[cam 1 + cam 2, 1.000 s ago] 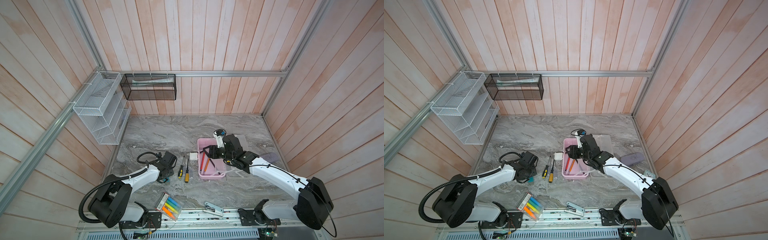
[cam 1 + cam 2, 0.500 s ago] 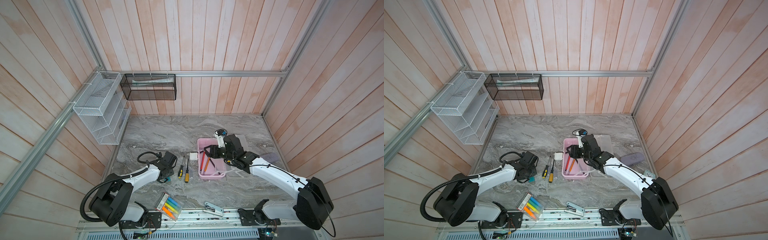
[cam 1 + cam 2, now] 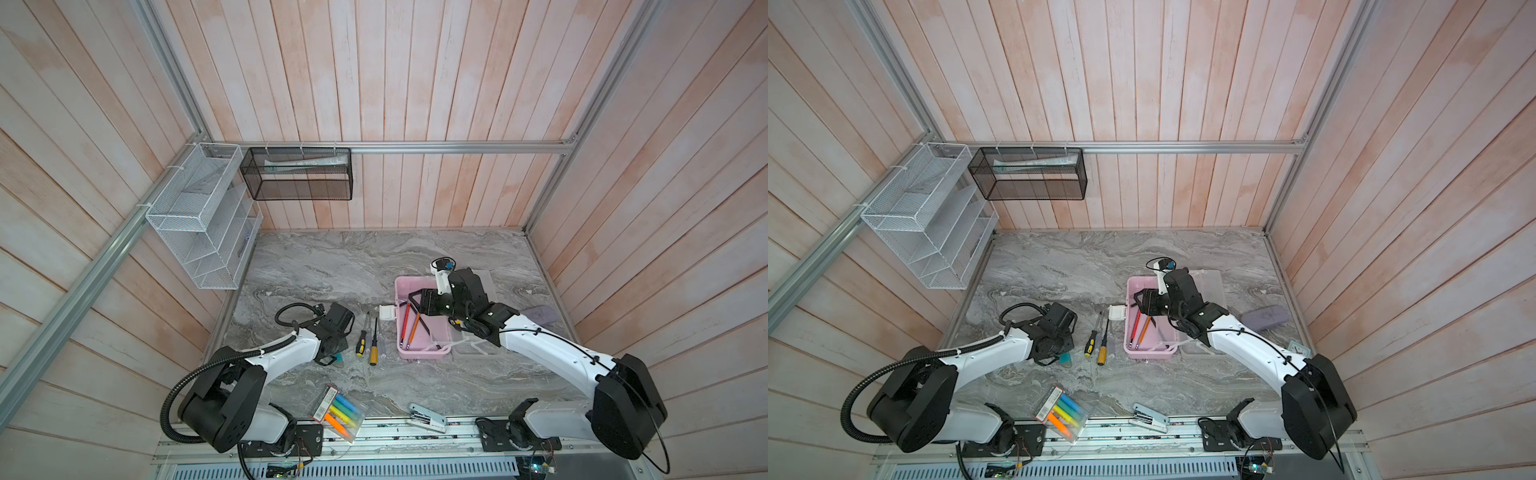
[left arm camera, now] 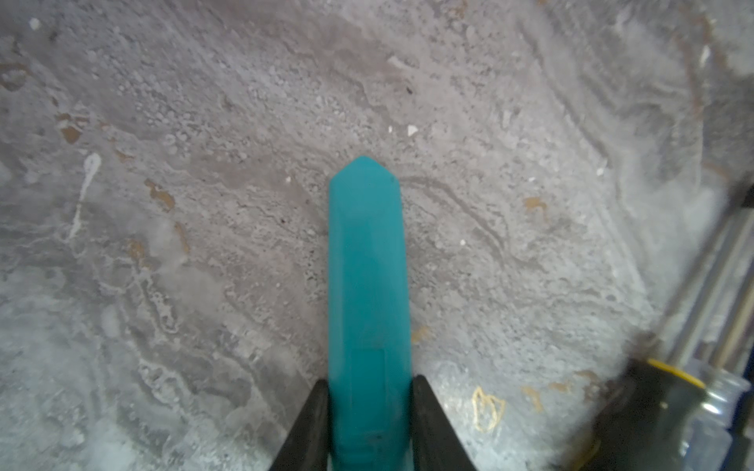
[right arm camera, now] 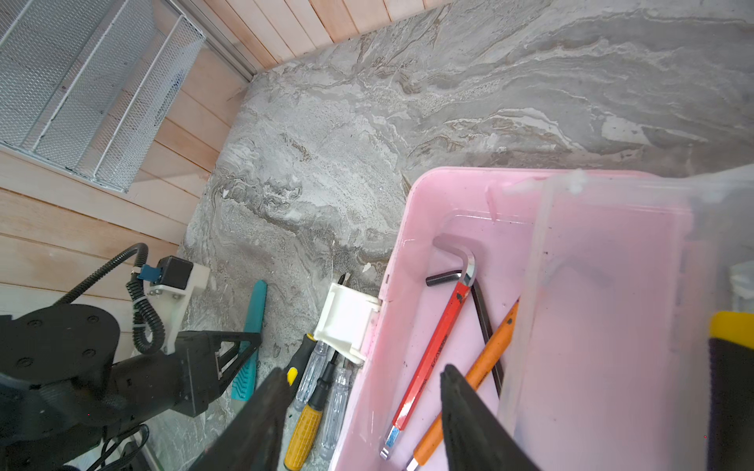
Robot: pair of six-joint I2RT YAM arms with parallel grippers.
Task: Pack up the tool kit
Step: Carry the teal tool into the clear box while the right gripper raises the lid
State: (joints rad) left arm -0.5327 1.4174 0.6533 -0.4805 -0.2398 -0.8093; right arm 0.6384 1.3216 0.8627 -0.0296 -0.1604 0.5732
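The pale pink tool kit box (image 3: 424,354) (image 3: 1148,354) (image 5: 412,195) stands open, its translucent lid (image 3: 1208,282) lying to its right. Red (image 5: 432,350), orange (image 5: 489,354) and black (image 5: 483,314) hex keys lie inside. My right gripper (image 5: 365,369) (image 3: 415,298) is open and holds nothing, hovering above the box. Several screwdrivers (image 3: 368,347) (image 5: 304,432) lie left of the box by its white latch (image 5: 347,322). Farther left, my left gripper (image 4: 369,383) (image 3: 332,353) is shut on a teal utility knife (image 4: 367,265) (image 5: 255,310) lying on the table.
A clear pack of coloured highlighters (image 3: 338,411) and a white stapler (image 3: 426,417) lie near the front edge. A grey-purple case (image 3: 540,313) sits at the far right. A white wire rack (image 3: 199,216) and a black mesh basket (image 3: 299,174) hang on the walls.
My left gripper's jaws have closed in onto the teal utility knife. Neither arm has visibly shifted, and the right gripper stays as it was.
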